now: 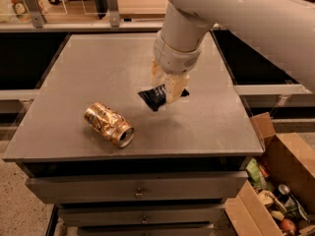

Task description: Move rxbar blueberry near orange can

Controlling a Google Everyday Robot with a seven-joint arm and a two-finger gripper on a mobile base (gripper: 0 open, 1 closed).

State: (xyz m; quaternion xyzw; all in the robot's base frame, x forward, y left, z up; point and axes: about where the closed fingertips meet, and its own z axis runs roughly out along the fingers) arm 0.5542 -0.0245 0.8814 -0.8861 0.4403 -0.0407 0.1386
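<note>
While the gripper [165, 93], above the middle of the bench [74, 77], has its fingers [173, 86] closed on the rxbar blueberry [151, 98], the orange can [108, 124] lies on its side apart, toward the front-left corner

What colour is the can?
The can is golden-orange, camera view; the gripper holds the rxbar nearby.

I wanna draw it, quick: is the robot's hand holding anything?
Gripper: closed on the rxbar blueberry, over the table, apart from the orange can.
</note>
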